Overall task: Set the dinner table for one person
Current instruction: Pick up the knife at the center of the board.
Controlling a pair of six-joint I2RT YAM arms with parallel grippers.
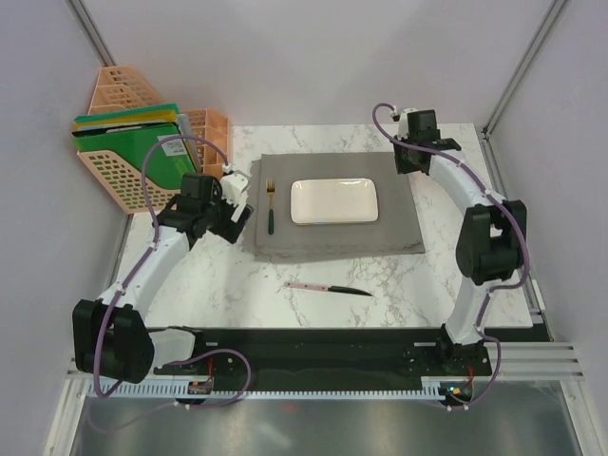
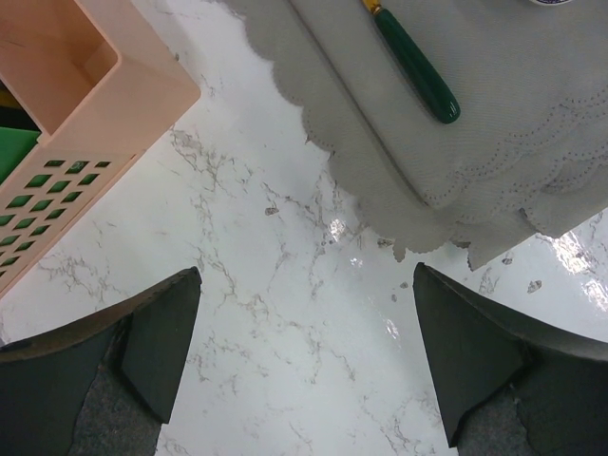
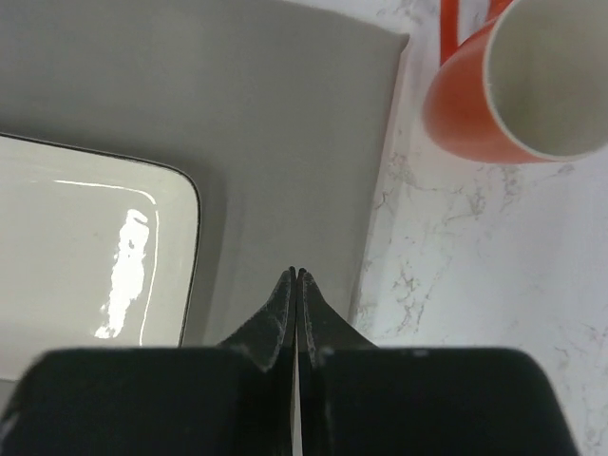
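The dinner table [image 1: 237,285] is white marble with grey veins. On it lies a grey scallop-edged placemat [image 1: 399,223] with a white rectangular plate [image 1: 333,201] on it. A green-handled fork [image 1: 270,207] rests to the left of the plate. A pink-handled knife [image 1: 328,288] lies on the marble in front of the mat. My left gripper [image 2: 306,275] hangs open over bare marble beside the mat's left corner [image 2: 399,123], with nothing between its fingers. My right gripper [image 3: 297,273] is shut and empty above the mat's far right edge. An orange mug [image 3: 513,85] stands just beyond it.
A peach slotted file basket [image 1: 119,142] holding green folders stands at the table's far left corner, close to my left gripper [image 1: 237,207]. Grey walls enclose the table on three sides. In the top view my right wrist [image 1: 410,142] hides the mug.
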